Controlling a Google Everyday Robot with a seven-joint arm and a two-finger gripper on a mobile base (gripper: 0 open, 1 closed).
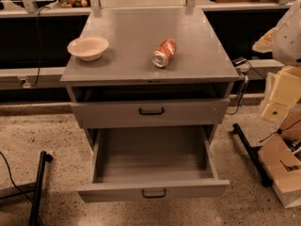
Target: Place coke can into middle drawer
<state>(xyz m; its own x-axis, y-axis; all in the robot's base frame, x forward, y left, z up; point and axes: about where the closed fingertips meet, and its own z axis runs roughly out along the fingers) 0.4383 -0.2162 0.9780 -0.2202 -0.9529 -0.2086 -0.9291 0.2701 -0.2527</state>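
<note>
The coke can (164, 52), orange-red with a silver end, lies on its side on the grey cabinet top (141, 32), right of centre. The middle drawer (153, 166) is pulled wide open toward me and nothing lies in it; its front with a black handle (154, 192) is nearest. My arm and gripper (278, 100) show as cream-white blocks at the right edge, right of the cabinet, well apart from the can and holding nothing that I can see.
A cream-white bowl (88, 47) stands on the cabinet top at the left. The top drawer (150, 112) with a black handle sits just above the open one, slightly pulled out. Black stand legs (37, 187) (249, 154) lie on the floor at both sides. A counter runs behind.
</note>
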